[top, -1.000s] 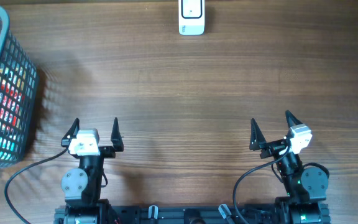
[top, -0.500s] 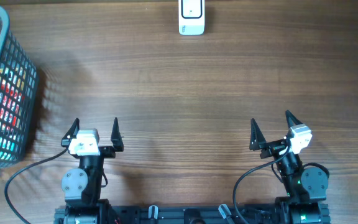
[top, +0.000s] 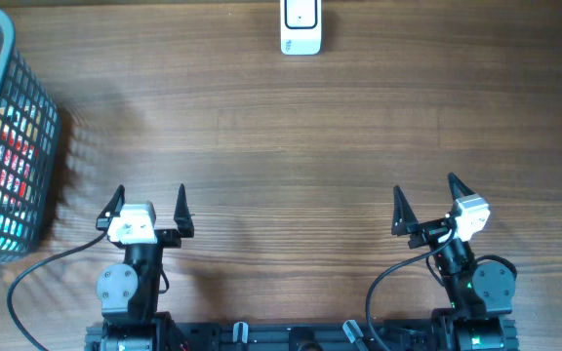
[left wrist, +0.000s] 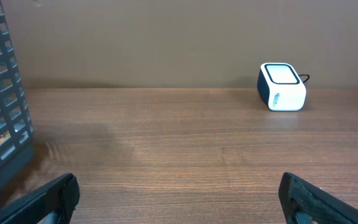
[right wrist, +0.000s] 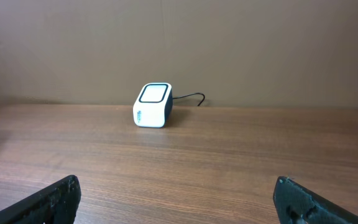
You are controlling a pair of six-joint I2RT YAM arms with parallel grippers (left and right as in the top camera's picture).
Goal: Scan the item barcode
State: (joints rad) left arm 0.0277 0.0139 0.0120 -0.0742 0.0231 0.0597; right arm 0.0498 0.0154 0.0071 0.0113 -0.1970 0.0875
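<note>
Nearest, the left gripper [top: 149,192] and right gripper [top: 424,186] hover well above the table by the table's [top: 281,146] front edge, pointing forward, jaws spread wide and empty. Colourful packets [top: 3,166] lie in the basket [top: 29,73] at left; the scanner [top: 301,27] stands farthest back.

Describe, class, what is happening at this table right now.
Nothing is being handled. The left claw and right claw both hover open and empty at the near edge of the brown wooden table. The colourful packaged items lie in the grey plastic mesh basket at the left, and the small white box-shaped scanner stands at the far edge. No item has been picked up yet.
</note>
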